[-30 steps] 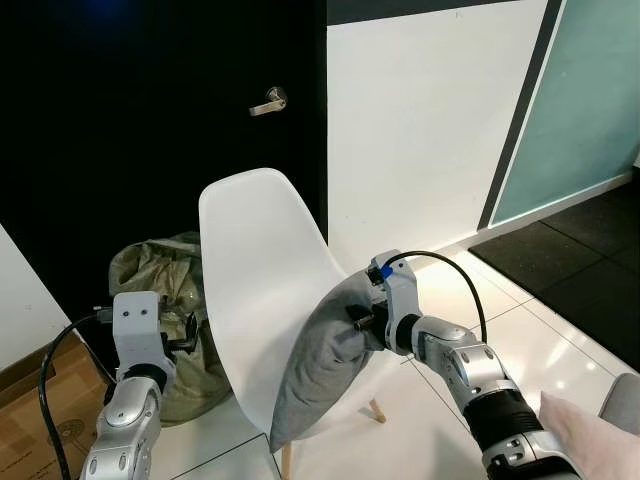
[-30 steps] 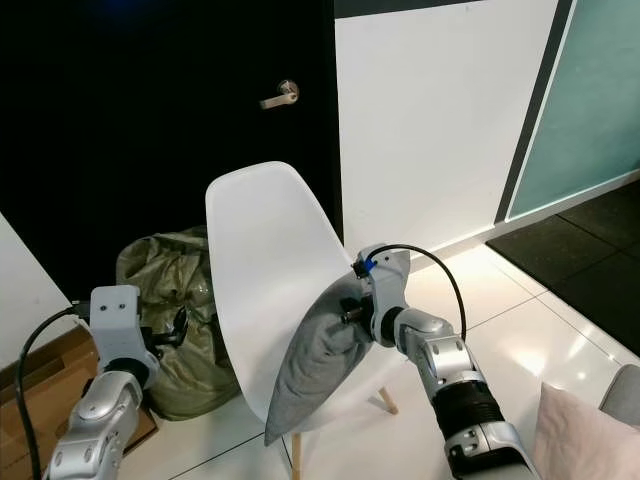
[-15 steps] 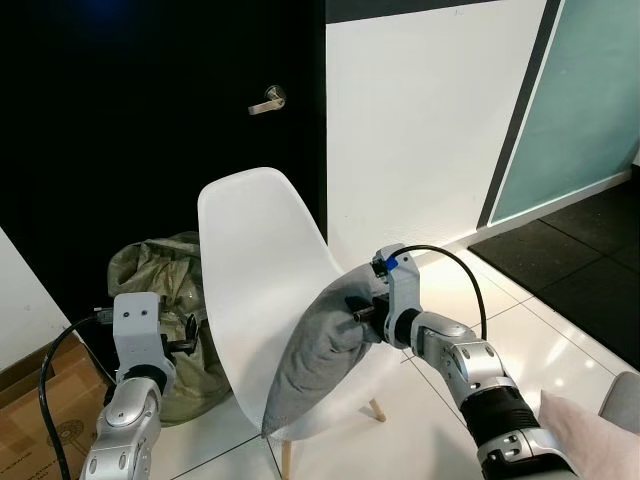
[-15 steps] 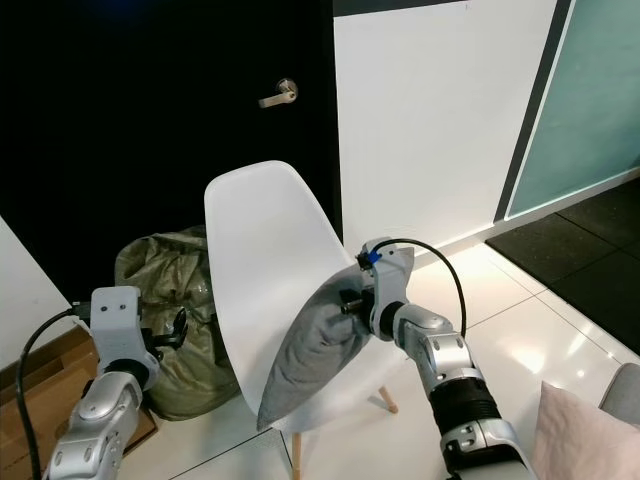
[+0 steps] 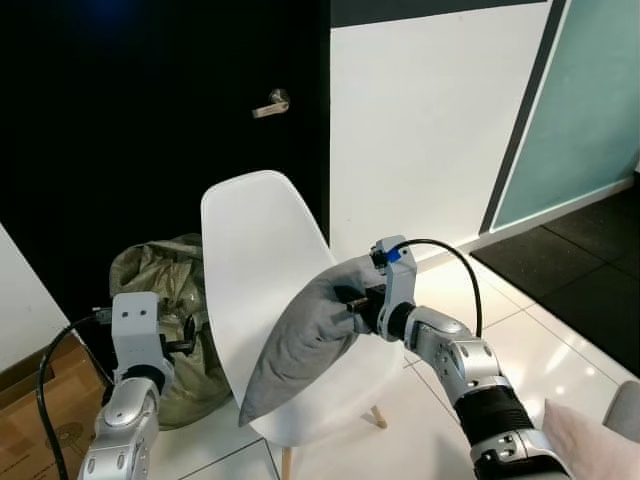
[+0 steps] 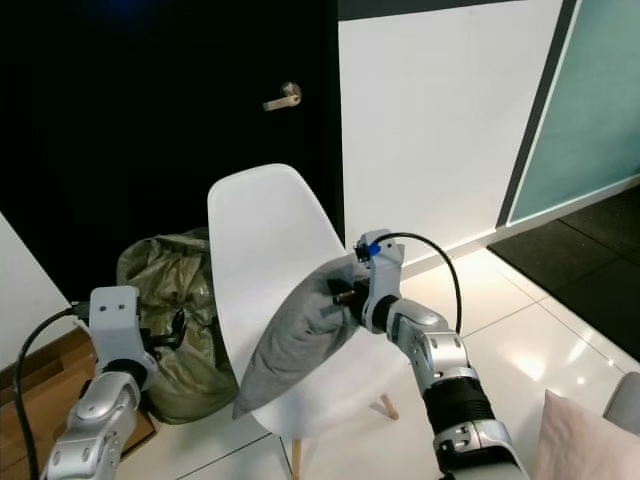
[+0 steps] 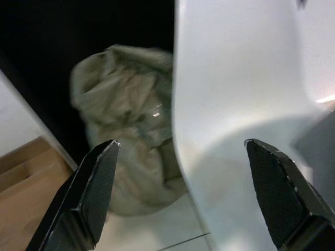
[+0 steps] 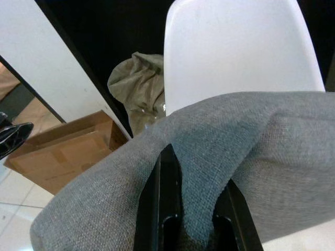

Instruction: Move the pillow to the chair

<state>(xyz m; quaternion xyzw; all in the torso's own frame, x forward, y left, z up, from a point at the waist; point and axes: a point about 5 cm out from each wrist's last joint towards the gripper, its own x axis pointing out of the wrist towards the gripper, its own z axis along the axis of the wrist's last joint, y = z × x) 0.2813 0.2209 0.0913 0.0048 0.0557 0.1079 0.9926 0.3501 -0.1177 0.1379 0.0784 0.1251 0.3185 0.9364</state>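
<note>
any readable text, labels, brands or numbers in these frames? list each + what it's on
None: no legible text on anything.
Pillow, held in the right gripper: plain grey fabric, no tag visible.
Chair: plain white shell, no mark.
Cardboard box: bare brown faces, no print readable.
Olive bag: no label visible.
Door and its handle: no sign or number.
Left gripper: no markings.

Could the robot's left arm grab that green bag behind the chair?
Probably yes. The left gripper is open and points toward the olive bag, beside the white chair, with nothing between them, though the arm may need to stretch.
</note>
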